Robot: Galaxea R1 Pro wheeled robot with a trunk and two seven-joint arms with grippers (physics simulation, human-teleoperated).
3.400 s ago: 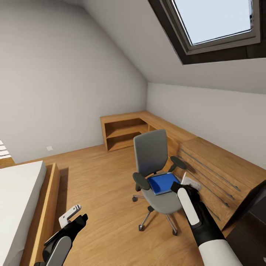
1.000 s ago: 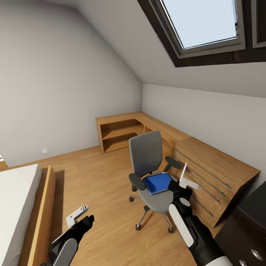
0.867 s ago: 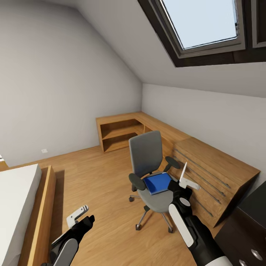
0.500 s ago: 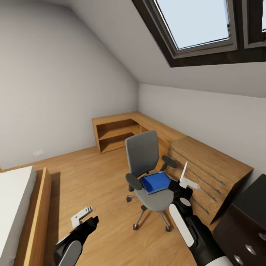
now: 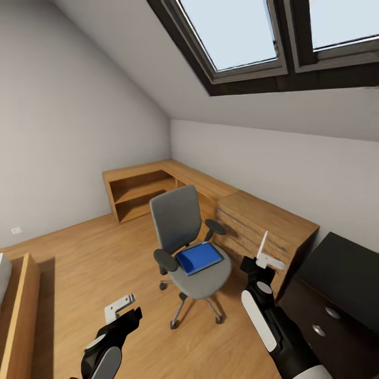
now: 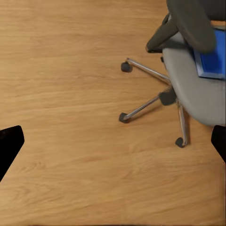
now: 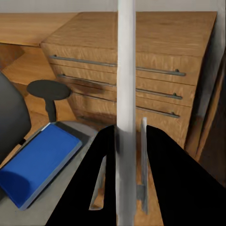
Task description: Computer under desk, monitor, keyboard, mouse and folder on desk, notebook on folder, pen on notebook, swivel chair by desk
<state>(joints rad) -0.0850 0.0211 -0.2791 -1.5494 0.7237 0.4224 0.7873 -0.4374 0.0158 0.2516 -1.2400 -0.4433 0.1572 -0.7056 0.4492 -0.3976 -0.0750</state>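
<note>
Head view: stands mid-floor, a grey upholstered swivel chair (image 5: 184, 247) with black armrests and a chrome base on casters. Carries on its seat a flat bright-blue folder (image 5: 199, 258), lying level. Sits just beside a light wooden chest (image 5: 263, 223) with long bar handles. Beyond the chest, at the near right, a black desk (image 5: 345, 258) with round silver knobs, well apart from the chair. Along the far wall, a low wooden shelf unit (image 5: 139, 187); overhead, dark-framed skylights (image 5: 237, 37). Hovers low over the wooden floor (image 5: 79, 252), the left gripper (image 5: 126, 311). Hangs between chair and chest, the right gripper (image 5: 265, 259), with a thin white pen (image 5: 263, 242) sticking up out of it.

Left wrist view: looks down on bare floorboards and, closer than above, on the chrome legs and casters (image 6: 155, 94) of the chair, with a corner of the folder (image 6: 213, 52) on the seat. Shows the left gripper (image 6: 113, 146) spread wide, one black fingertip (image 6: 9, 146) at each edge, nothing between them.

Right wrist view: shows the right gripper (image 7: 125, 157) clamped on the pen (image 7: 125, 84), black fingers (image 7: 174, 179) pressed in on either side, pen upright along them. Faces the chest drawers (image 7: 141, 70), with the folder (image 7: 40, 157) and one armrest (image 7: 48, 89) off to the side.
</note>
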